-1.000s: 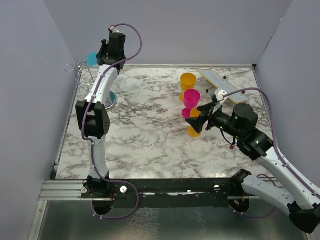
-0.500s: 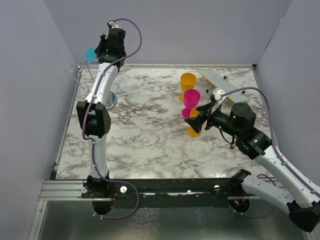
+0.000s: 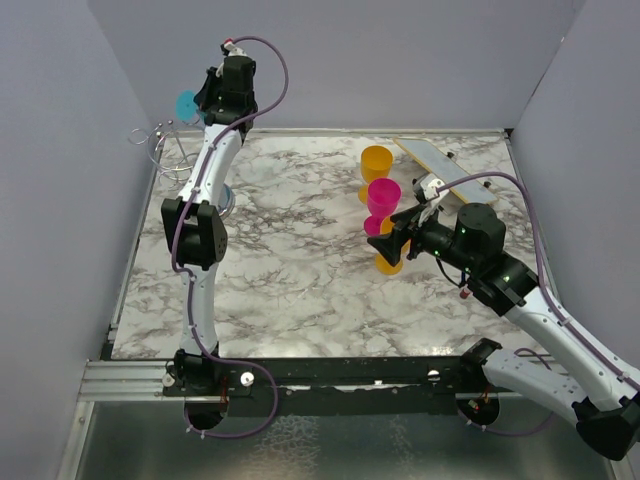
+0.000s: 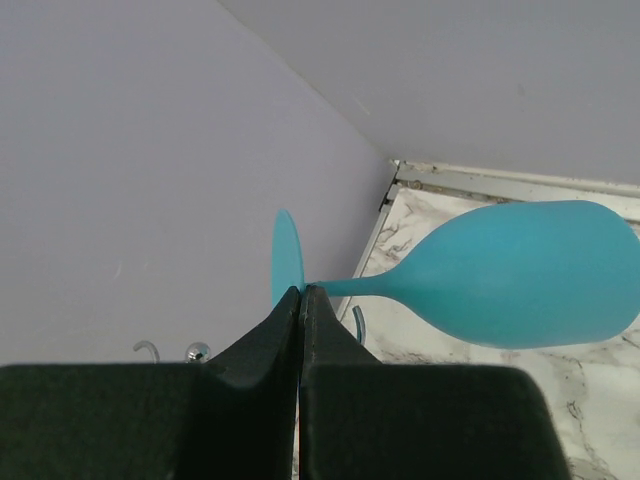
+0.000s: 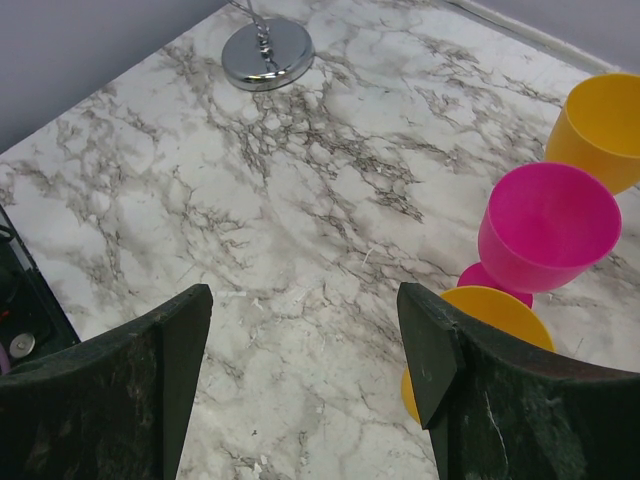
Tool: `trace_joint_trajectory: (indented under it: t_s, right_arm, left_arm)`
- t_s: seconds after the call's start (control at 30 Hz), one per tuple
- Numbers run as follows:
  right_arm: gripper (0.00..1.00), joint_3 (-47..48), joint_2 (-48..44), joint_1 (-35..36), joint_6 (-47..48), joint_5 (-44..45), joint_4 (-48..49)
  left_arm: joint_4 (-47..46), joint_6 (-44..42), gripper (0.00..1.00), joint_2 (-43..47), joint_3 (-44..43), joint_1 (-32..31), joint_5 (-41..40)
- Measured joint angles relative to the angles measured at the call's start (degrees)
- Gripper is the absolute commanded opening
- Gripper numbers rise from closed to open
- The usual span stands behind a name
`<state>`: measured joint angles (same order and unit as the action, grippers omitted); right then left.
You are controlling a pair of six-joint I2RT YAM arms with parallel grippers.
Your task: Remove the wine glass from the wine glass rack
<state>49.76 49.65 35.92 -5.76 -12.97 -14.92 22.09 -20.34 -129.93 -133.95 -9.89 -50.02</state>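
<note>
A teal wine glass (image 4: 520,275) hangs sideways in my left gripper (image 4: 301,291), which is shut on its thin stem next to the round foot (image 4: 285,258). In the top view the glass's foot (image 3: 186,103) shows beside the raised left gripper (image 3: 205,100), up and to the right of the silver wire rack (image 3: 160,145) at the back left corner. The rack's hoop tips (image 4: 198,351) show below the glass. Its shiny disc base (image 5: 267,54) stands on the marble. My right gripper (image 5: 305,340) is open and empty above the table, near the cups.
A pink wine glass (image 3: 382,198) and an orange one (image 3: 376,163) stand at centre right, with another orange glass (image 3: 388,262) under the right gripper. A pale flat board (image 3: 445,172) lies at the back right. Grey walls close in the back and sides.
My left gripper still holds the teal glass beside the rack's hoops and has barely moved. The right arm has barely moved.
</note>
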Motion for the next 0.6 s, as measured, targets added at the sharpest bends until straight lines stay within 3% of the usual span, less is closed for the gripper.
trace_joint_trajectory:
  t_s: [0.6]
  right_arm:
    - [0.75, 0.9, 1.3, 0.0, 0.0, 0.0, -0.5]
  left_arm:
    - [-3.3, 2.0, 0.0, 0.5, -3.2, -2.5, 0.8]
